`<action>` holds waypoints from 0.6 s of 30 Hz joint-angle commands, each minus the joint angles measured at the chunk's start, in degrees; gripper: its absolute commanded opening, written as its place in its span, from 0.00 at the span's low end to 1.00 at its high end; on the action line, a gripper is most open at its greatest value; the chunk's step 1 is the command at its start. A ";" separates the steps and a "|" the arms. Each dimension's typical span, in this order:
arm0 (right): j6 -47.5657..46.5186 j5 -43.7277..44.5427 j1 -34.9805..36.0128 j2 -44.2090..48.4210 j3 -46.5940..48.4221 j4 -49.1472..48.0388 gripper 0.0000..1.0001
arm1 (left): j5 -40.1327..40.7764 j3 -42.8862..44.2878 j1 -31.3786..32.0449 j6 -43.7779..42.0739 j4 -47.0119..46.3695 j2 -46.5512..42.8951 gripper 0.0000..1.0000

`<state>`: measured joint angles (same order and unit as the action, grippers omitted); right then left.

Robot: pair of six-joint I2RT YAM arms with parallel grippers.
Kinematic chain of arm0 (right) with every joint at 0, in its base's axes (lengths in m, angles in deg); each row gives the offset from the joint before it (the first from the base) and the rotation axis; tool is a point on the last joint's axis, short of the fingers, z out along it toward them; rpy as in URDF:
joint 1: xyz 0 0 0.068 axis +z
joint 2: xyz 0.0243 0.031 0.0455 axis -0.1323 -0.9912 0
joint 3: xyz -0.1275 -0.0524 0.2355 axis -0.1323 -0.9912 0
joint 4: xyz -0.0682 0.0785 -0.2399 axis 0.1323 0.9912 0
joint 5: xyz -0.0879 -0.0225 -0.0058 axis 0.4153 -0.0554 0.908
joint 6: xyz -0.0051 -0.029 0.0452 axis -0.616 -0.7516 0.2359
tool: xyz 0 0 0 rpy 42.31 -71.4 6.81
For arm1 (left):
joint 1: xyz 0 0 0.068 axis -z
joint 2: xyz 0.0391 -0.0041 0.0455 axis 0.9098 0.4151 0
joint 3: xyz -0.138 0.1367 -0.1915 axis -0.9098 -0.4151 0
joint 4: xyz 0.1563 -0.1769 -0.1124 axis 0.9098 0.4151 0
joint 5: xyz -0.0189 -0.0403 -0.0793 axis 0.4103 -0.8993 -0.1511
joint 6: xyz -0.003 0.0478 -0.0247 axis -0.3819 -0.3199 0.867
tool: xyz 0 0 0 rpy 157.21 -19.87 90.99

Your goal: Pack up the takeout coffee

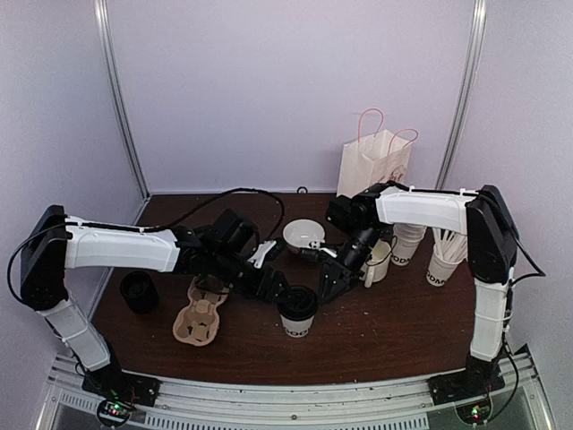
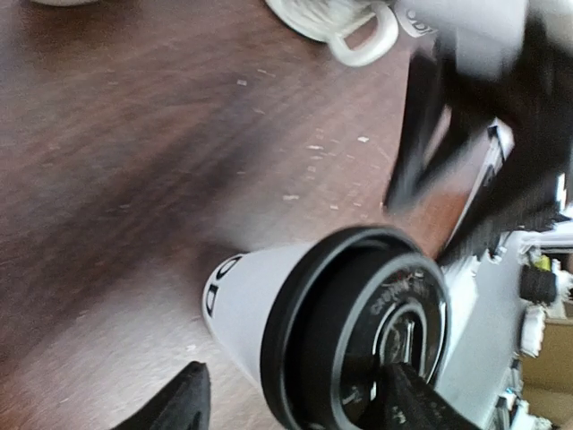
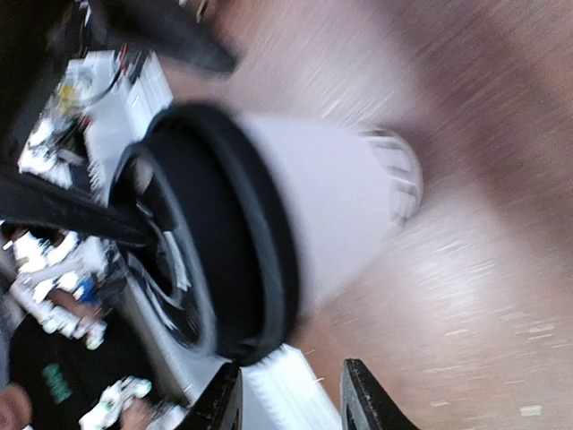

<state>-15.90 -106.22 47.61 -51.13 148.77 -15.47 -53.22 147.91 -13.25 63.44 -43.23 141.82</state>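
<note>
One takeout coffee cup (image 1: 296,312), white with a black lid, stands on the dark table in front of both arms. In the left wrist view the cup (image 2: 255,300) shows black lettering near its base. My left gripper (image 1: 276,288) is open at the cup's lid. One fingertip (image 2: 183,401) stands clear of the cup wall and the other overlaps the lid top. My right gripper (image 1: 329,285) is just right of the cup. Its fingers (image 3: 370,399) are apart with nothing between them, and the blurred cup (image 3: 313,197) lies beyond them.
A brown cardboard cup carrier (image 1: 199,313) lies left of the cup, with a round black object (image 1: 139,291) further left. Behind are a white bowl (image 1: 304,235), a white mug (image 1: 378,262), stacked paper cups (image 1: 407,244), a cup of stirrers (image 1: 445,264) and a white paper bag (image 1: 374,161).
</note>
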 commanded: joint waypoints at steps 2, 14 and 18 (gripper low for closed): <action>-2.63 9.78 -3.15 -1.96 3.44 -3.67 0.38 | 4.98 -0.44 0.12 -3.63 7.94 -3.01 0.73; -3.57 6.11 -3.26 -0.43 3.82 -3.28 0.40 | 5.12 3.44 0.16 -4.11 8.14 -3.83 0.81; -4.11 6.02 -3.72 1.31 2.97 -3.28 0.42 | 6.21 4.85 0.07 -4.82 4.67 -3.17 0.83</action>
<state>-18.70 -99.77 44.25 -53.16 151.46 -18.51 -49.00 149.88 -13.25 60.29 -35.45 139.44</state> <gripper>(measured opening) 0.414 0.826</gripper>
